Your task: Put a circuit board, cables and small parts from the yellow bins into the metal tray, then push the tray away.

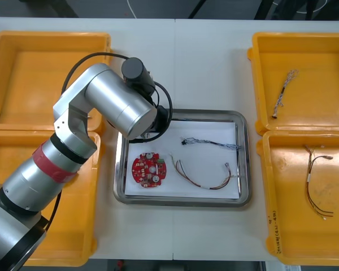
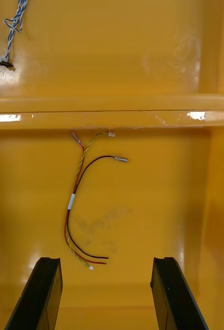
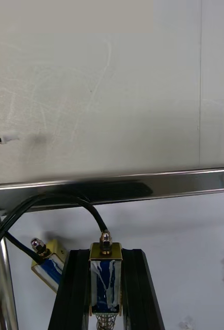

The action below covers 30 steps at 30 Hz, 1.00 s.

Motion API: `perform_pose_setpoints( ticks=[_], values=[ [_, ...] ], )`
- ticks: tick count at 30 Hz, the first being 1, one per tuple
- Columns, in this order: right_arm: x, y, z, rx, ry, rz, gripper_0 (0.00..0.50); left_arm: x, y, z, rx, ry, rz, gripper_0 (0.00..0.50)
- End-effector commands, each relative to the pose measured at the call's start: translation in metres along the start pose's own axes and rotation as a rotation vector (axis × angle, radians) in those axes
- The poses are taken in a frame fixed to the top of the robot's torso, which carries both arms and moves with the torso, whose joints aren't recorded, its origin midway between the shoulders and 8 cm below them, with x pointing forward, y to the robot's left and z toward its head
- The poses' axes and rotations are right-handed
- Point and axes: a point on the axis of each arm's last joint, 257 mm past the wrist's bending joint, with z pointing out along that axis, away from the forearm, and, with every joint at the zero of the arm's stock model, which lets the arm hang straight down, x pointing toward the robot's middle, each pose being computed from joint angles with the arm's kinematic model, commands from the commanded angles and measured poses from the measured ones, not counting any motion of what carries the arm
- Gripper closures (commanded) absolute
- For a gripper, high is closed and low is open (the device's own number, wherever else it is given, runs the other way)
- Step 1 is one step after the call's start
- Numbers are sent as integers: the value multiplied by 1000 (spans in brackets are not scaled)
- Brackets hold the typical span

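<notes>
My left arm [image 1: 110, 104] was stretched over the upper-left corner of the metal tray [image 1: 181, 201]. The tray sat mid-frame on the worktop [image 1: 206, 62], between the yellow bins [image 1: 45, 73].

In the left wrist view, the left claw [image 3: 106, 256] was pinching a small metal part [image 3: 106, 281], brass and blue. A black cable [image 3: 70, 198] ran off the part's tip. The part stood just inside the tray's shiny rim, over the white lining. A second small metal part [image 3: 46, 261], on a similar black lead, lay just beside the fingers [image 3: 73, 289].

In the front view, three things lay apart from one another inside the tray:
- the round red circuit board [image 1: 149, 169] at lower left
- a twisted blue and white cable [image 1: 212, 142] at upper centre
- a red and yellow cable [image 1: 206, 178] at lower right

The right claw [image 2: 108, 294] hung spread wide over the floor of one of the bins, gripping nothing. A second red and yellow cable [image 2: 83, 206] lay just beyond its fingertips. Another twisted cable [image 2: 14, 26] lay in the bin past that one's wall.
</notes>
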Motion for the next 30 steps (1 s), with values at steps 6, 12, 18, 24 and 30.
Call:
perform_pose_setpoints(
  ticks=[6, 12, 18, 24, 30],
  values=[
    [12, 9, 9, -16, 38, 19, 0, 7, -26, 1, 39, -16, -81, 173],
    [12, 9, 9, -16, 38, 20, 0, 6, -33, -1, 52, -21, -103, 0],
    [12, 10, 9, -17, 39, 21, 0, 4, -36, -4, 61, -28, -113, 0],
    [12, 10, 9, -18, 39, 19, 0, 1, -35, -13, 59, -31, -122, 0],
    [12, 10, 9, -16, 37, 20, 0, -2, -23, -34, 36, -21, -135, 0]
  ],
)
